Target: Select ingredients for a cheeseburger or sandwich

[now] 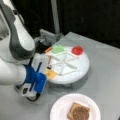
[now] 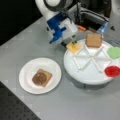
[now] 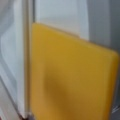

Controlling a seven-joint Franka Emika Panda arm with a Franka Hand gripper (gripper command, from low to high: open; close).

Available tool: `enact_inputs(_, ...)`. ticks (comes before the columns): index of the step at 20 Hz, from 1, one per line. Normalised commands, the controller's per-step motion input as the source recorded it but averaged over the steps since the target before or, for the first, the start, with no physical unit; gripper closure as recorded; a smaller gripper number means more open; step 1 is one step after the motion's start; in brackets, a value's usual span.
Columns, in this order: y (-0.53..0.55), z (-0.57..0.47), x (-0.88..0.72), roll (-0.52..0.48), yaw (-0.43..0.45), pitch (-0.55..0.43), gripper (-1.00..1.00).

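A yellow cheese square (image 2: 74, 47) lies at the rim of the white divided tray (image 2: 85, 75), and it fills the wrist view (image 3: 72, 75). My gripper (image 2: 69, 43) hangs right over the cheese, its fingertips at the square's near corner. In a front view the cheese (image 1: 51, 74) peeks out beside the blue and white hand. A tan toast square (image 2: 93, 40) sits in a tray section; the arm hides it elsewhere. On the white paper plate (image 1: 60, 105) a second toast (image 1: 71, 110) carries the dark brown patty (image 1: 81, 113), and the same patty (image 2: 39, 78) shows on its plate (image 2: 27, 75).
The tray also holds a green leafy piece (image 2: 114, 52) and a red disc (image 2: 112, 70). A dark fixture (image 2: 92, 17) with an orange part (image 2: 81, 28) stands behind the tray. The grey table ends at a dark perforated surface (image 2: 12, 107).
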Motion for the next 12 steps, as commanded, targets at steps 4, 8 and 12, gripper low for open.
enact_inputs(4,-0.02,0.08,0.17,0.157,0.038,0.000,1.00)
enact_inputs(8,0.00,0.07,0.18,0.141,0.022,0.008,1.00)
enact_inputs(12,0.01,0.06,0.17,0.151,0.022,0.006,1.00)
